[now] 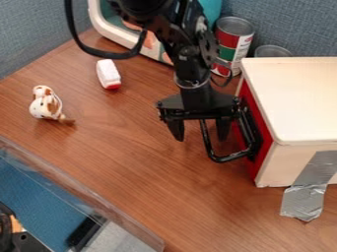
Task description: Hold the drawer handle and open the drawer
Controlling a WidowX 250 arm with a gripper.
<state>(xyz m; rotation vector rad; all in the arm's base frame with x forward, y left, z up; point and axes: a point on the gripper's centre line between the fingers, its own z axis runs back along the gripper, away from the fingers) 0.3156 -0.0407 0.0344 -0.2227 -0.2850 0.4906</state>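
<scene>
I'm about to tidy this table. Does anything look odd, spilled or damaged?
The silver tape looks makeshift: a wrinkled strip runs from the side of the wooden box down onto the table, perhaps to anchor the box. I see no spill or damage.

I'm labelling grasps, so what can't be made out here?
All in the camera view:
Upper part of the handle, hidden by the end effector; contact is unclear.
Right end of the box, cut off by the right edge.
Lower part of the rightmost can, behind the box.
</scene>
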